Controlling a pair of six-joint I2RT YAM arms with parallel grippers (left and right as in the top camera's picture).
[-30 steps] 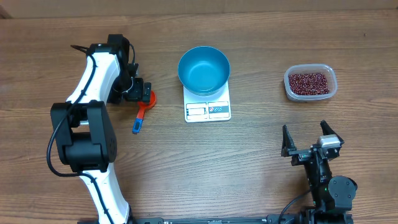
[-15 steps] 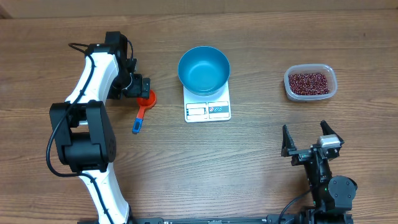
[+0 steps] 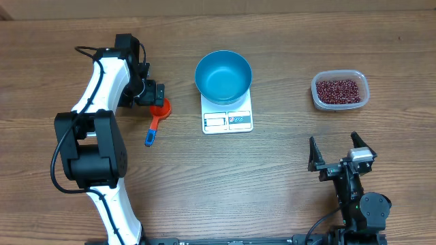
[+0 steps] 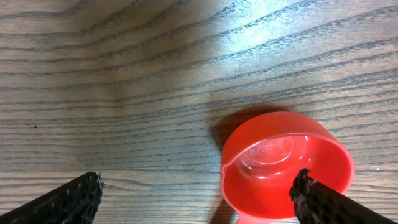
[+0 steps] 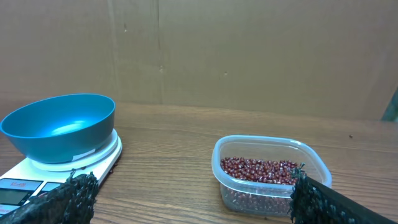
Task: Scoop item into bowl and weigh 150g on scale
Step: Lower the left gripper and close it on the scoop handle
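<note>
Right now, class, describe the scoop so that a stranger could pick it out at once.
Start at the blue bowl sitting on the white scale mid-table. To their left, by the white arm, lies the scoop. It alone pairs a round red cup with a short blue handle.

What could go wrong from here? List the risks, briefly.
The left jaws stand open with the scoop off-centre, toward one side; closing may shove it away.
The bowl overhangs the scale; a bump could shift it.
The beans sit far from the scoop, beyond the bowl; a long carry may spill them.
</note>
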